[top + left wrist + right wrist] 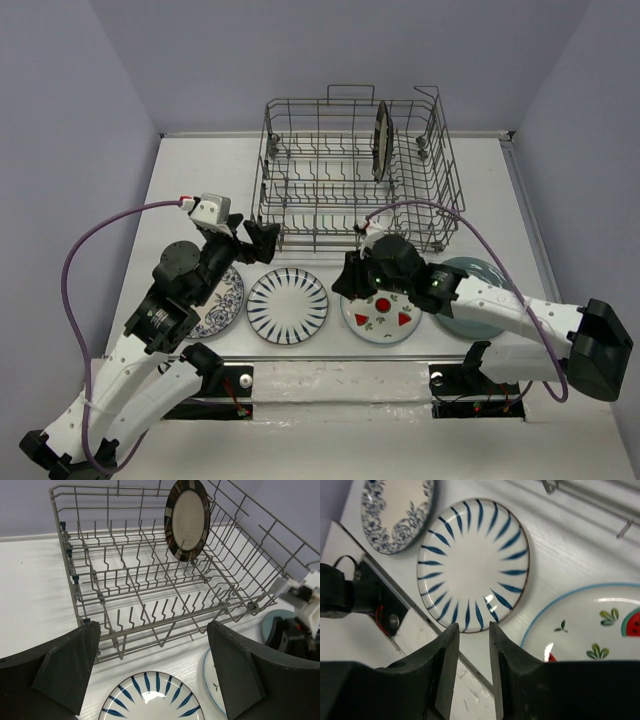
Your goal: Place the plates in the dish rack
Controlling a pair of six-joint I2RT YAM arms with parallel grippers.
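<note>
Entry 1, dish rack (352, 180): grey wire, at the far middle of the table (180, 190). Holds one dark plate (381, 140), upright on edge between the tines in the right-hand part (pale centre faces the left wrist camera).

Entry 2, four plates lying flat in a row just in front of the rack, listed left to right:
- blue floral plate (225, 305), partly under the left arm
- striped plate (287, 306), fully in view
- fruit plate (385, 320), white with red fruit and a light blue rim
- teal-grey plate (478, 272), largely hidden by the right arm

Entry 3, left gripper (250, 240): spread wide, nothing between the fingers (70, 665). Hangs near the rack's near left corner, above the gap between the floral and striped plates, pointed at the rack.

Entry 4, right gripper (471, 629): narrow, with only a slim empty gap between the fingers (445, 660). Hangs well above the table by the left rim of the fruit plate, between it and the striped plate (touching neither).
</note>
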